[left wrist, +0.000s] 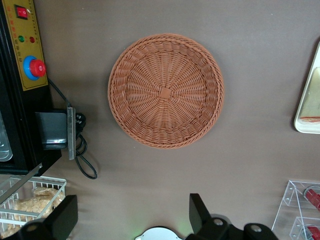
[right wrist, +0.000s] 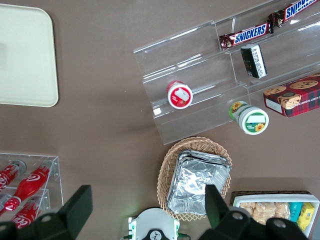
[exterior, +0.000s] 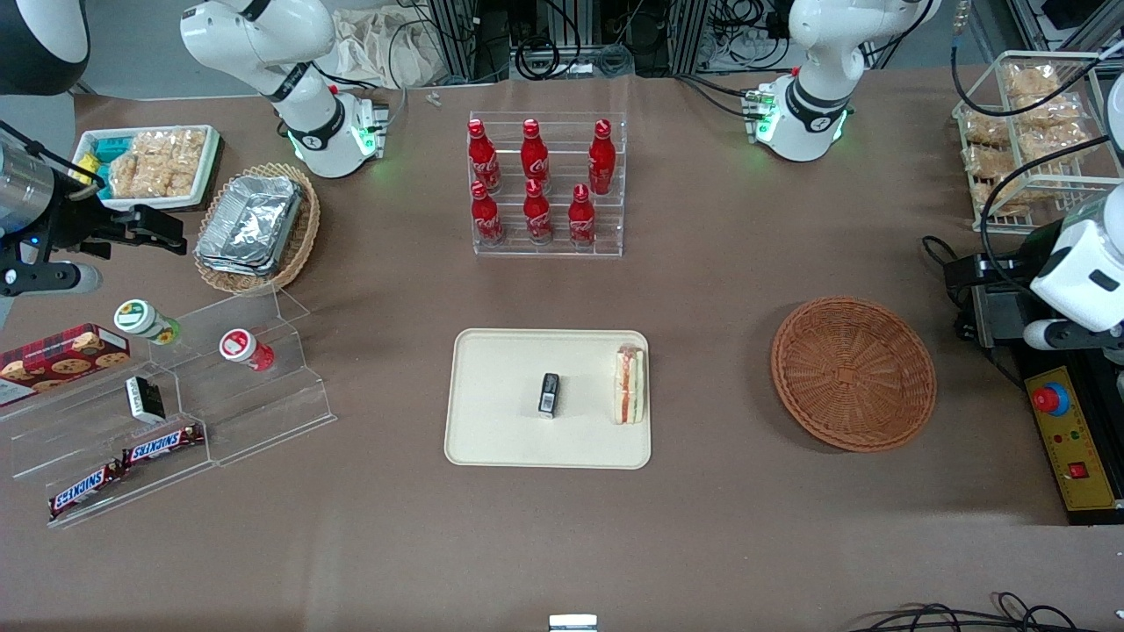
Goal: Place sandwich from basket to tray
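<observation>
My pincer [left wrist: 131, 220] hangs wide open beside the basket [left wrist: 166, 90] and holds nothing — the sandwich [exterior: 630, 384] lies on the tray [exterior: 500, 430], at the edge nearest the basket.

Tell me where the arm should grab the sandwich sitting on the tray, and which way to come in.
Come straight down on the sandwich and close the jaws across its two flat bread faces near the middle. It lies near the edge of the tray closest to the basket, filling edge up, clear of the small dark item. The gripper is open, above the table beside the empty basket.
</observation>
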